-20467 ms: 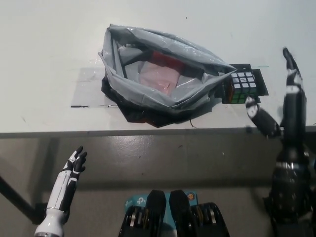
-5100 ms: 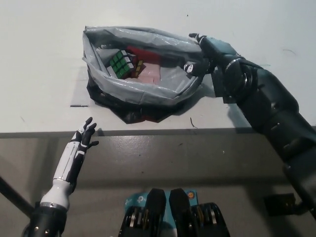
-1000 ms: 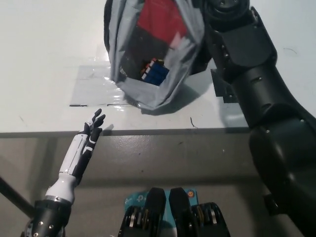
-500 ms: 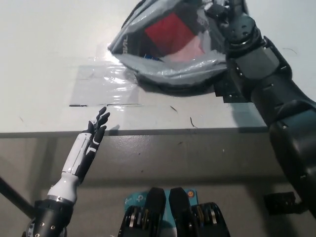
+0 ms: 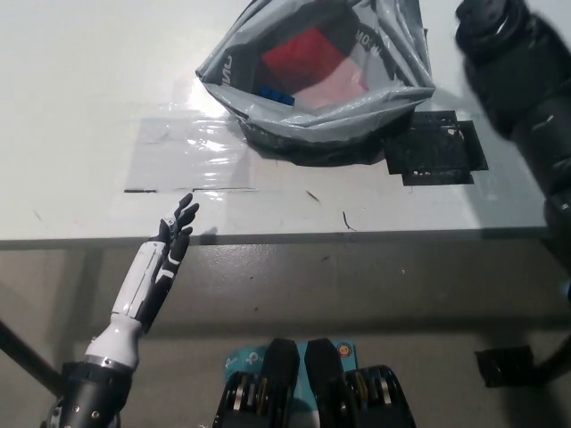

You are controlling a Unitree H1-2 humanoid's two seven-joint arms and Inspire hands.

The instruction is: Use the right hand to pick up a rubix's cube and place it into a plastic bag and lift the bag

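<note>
One plastic bag (image 5: 326, 80) lay on the far part of the white table (image 5: 80, 80), a little right of the middle. It was grey and crumpled, and its mouth was open toward the camera. Inside the bag a red shape and a pale pink shape were visible, and at the left of the opening there was a small blue piece, which was probably the rubix's cube (image 5: 275, 94); most of it was hidden by the rim of the bag, so I cannot be sure. The bag rested partly on a black mat (image 5: 437, 153) at its right, and a clear shiny sheet (image 5: 183, 159) lay flat on the table at its left.

The black right arm (image 5: 522, 71) came in at the far right, just beside the bag. The right hand itself was not in the picture.

The white left hand (image 5: 174, 234) was held in the air at the near left, at the near edge of the table. It held nothing, and its fingers were stretched out and a little spread.
</note>
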